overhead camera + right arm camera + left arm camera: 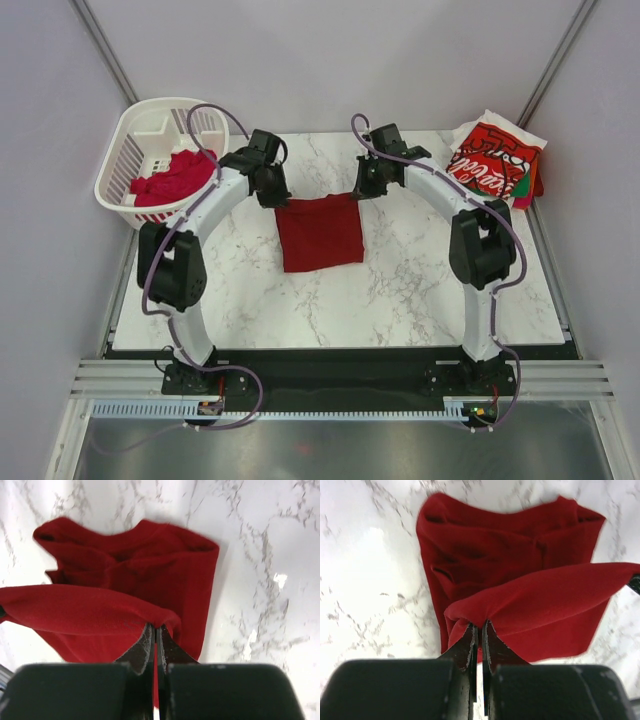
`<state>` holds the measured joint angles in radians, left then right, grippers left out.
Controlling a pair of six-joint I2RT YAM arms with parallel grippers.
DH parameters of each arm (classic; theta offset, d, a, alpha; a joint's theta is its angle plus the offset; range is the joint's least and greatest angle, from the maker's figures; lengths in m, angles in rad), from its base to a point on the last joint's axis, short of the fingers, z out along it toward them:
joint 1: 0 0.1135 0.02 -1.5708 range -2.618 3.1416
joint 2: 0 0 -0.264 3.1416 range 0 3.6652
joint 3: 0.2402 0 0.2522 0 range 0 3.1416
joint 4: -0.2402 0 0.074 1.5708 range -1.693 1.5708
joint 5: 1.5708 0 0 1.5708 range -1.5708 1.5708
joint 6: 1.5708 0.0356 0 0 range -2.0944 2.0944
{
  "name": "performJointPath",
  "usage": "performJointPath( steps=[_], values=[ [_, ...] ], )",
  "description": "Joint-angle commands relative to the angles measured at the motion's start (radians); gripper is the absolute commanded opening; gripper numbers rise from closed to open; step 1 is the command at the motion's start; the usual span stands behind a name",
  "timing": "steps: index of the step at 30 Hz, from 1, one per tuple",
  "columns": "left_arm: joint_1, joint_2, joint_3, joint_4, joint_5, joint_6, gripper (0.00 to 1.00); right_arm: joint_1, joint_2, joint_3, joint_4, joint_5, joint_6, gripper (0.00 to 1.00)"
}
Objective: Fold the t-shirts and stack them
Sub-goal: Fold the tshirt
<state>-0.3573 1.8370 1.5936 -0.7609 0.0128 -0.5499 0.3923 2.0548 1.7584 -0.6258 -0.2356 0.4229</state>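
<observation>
A dark red tee (320,232) lies in the middle of the table (400,290), partly folded into a rough square. The left gripper (268,190) has the near hem's left corner and the right gripper (368,185) its right corner. Both wrist views show the jaws closed almost flat on a thin pinch of cloth. The near hem is lifted and stretched between them, above the layers resting on the table. At 10 o'clock the basket (135,130) holds crumpled red tees (172,178). At 2 o'clock a Coca-Cola tee (495,160) lies on top of other folded ones.

The step looks like bringing the near hem toward 12 o'clock for another fold. The holds are shallow, right at the edge, so pulling the corners too far apart could slip one out of its pinch. If one arm leads, the hem lands skewed. The lower layers lie loose and rumpled. Dragging rather than lifting could bunch them or slide the whole tee away from the arms.
</observation>
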Motion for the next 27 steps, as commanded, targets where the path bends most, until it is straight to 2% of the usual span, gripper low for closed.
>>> performJointPath(
  steps=[1, 6, 8, 10, 12, 14, 15, 16, 17, 20, 23, 26, 27],
  values=[
    [0.021, 0.103, 0.112, -0.002, -0.088, 0.074, 0.02, -0.039, 0.083, 0.114, 0.011, -0.008, 0.013, 0.00],
    [0.044, 0.254, 0.226, 0.000, -0.059, 0.097, 0.02, -0.056, 0.218, 0.234, -0.006, -0.017, 0.030, 0.00],
    [0.053, 0.297, 0.270, 0.000, -0.047, 0.108, 0.02, -0.058, 0.248, 0.259, -0.008, -0.024, 0.033, 0.04],
    [0.063, 0.347, 0.293, -0.002, -0.039, 0.111, 0.02, -0.062, 0.287, 0.292, -0.009, -0.033, 0.036, 0.15],
    [0.073, 0.382, 0.321, -0.002, -0.033, 0.114, 0.02, -0.070, 0.315, 0.323, -0.009, -0.042, 0.045, 0.30],
    [0.090, 0.398, 0.338, -0.002, -0.028, 0.114, 0.04, -0.081, 0.329, 0.352, -0.012, -0.047, 0.047, 0.58],
    [0.096, 0.407, 0.347, -0.002, -0.017, 0.122, 0.09, -0.084, 0.334, 0.377, -0.015, -0.047, 0.050, 0.64],
    [0.106, 0.416, 0.364, -0.002, 0.001, 0.128, 0.22, -0.093, 0.332, 0.392, -0.028, -0.047, 0.050, 0.70],
    [0.109, 0.418, 0.371, -0.003, 0.018, 0.137, 0.55, -0.098, 0.326, 0.406, -0.034, -0.042, 0.050, 0.71],
    [0.110, 0.380, 0.388, -0.005, 0.023, 0.163, 0.94, -0.102, 0.256, 0.402, -0.037, -0.010, 0.033, 0.73],
    [0.110, 0.319, 0.407, -0.014, 0.013, 0.182, 1.00, -0.102, 0.145, 0.327, -0.035, 0.030, 0.011, 0.73],
    [0.109, 0.240, 0.404, -0.029, -0.002, 0.177, 1.00, -0.099, 0.013, 0.189, -0.005, 0.009, 0.007, 0.73],
    [0.109, 0.220, 0.398, -0.031, 0.009, 0.170, 0.98, -0.096, -0.057, 0.094, 0.015, -0.016, 0.008, 0.71]
  ],
)
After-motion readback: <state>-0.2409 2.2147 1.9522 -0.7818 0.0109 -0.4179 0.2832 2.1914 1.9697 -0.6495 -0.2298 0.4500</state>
